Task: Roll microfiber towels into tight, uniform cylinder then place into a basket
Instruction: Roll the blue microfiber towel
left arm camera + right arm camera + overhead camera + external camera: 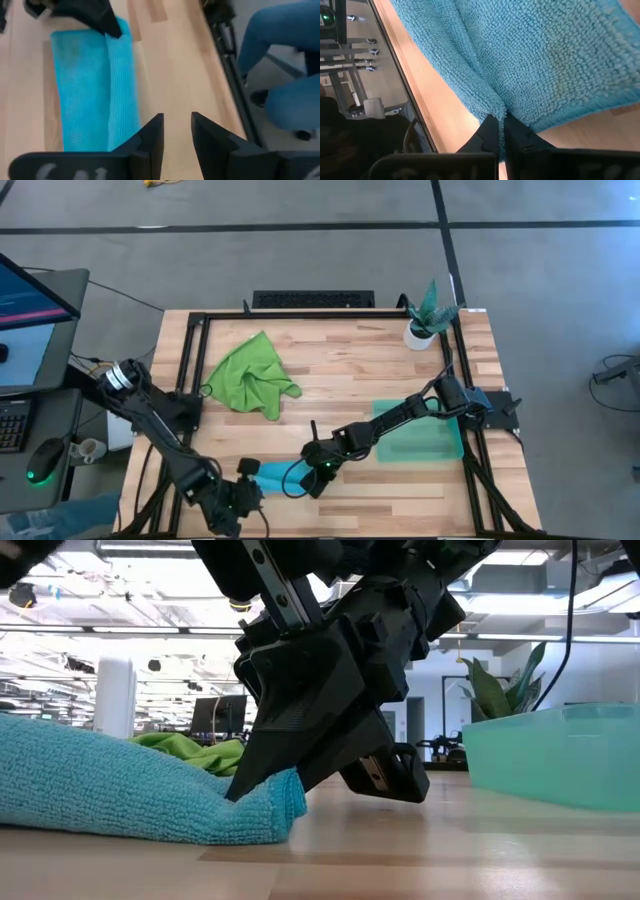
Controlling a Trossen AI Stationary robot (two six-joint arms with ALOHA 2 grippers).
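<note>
The sky-blue towel (274,477) lies near the table's front edge with one long edge folded over; it also shows in the left wrist view (92,90) and the low view (130,790). My right gripper (500,122) is shut on its right end (316,472). My left gripper (177,131) is open at the towel's left end (247,480), with nothing between its fingers. The lime-green towel (250,373) lies crumpled at the far left. The teal basket (440,448) stands at the right. My right gripper pinches a raised fold of the blue towel (492,106) between its two fingers, at the towel's right end by the folded-over strip (119,37). The fingers slant down from the table's right. The towel lies on the table, gathered up slightly at the fingertips (285,795).
A potted plant (428,315) stands at the far right corner. A black frame rail (460,370) runs around the tabletop. Bare wood lies between the green towel and the basket. A person's legs in jeans (285,55) show beyond the near edge.
</note>
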